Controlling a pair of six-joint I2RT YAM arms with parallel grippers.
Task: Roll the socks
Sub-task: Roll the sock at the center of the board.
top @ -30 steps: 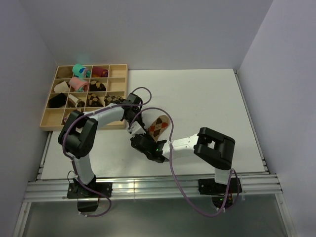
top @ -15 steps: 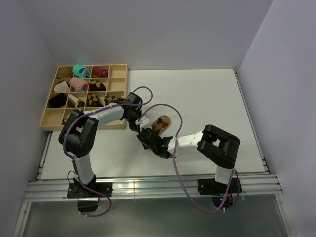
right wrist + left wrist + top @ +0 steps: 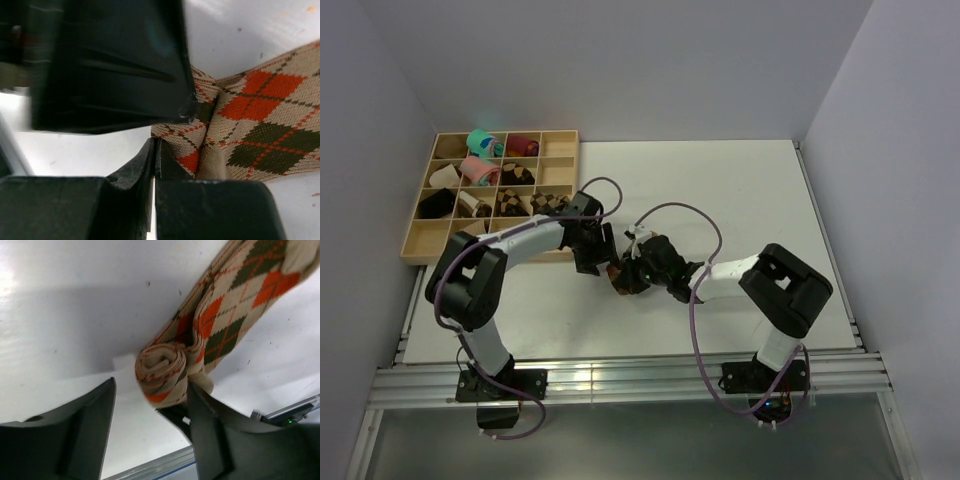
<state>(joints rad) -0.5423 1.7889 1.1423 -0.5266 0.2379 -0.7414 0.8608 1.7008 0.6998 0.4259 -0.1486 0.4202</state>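
Note:
The tan argyle sock, with dark brown and orange-red diamonds, lies on the white table. Its near end is wound into a tight roll, and the rest stretches flat away. My left gripper is open, and the roll sits between its fingers, close against the right finger. My right gripper is shut, its tips pressed against the edge of the roll, with nothing visible between the jaws. From above, both grippers meet mid-table and cover most of the sock.
A wooden divided tray stands at the back left, next to the left arm. It holds pink, teal, maroon and brown-cream rolls. Purple cables loop above both arms. The table's metal rail runs along the near edge.
My left gripper has opened. The right gripper closed and turned at the sock. The sock's flat length, seen from above before, is now shorter and mostly covered.

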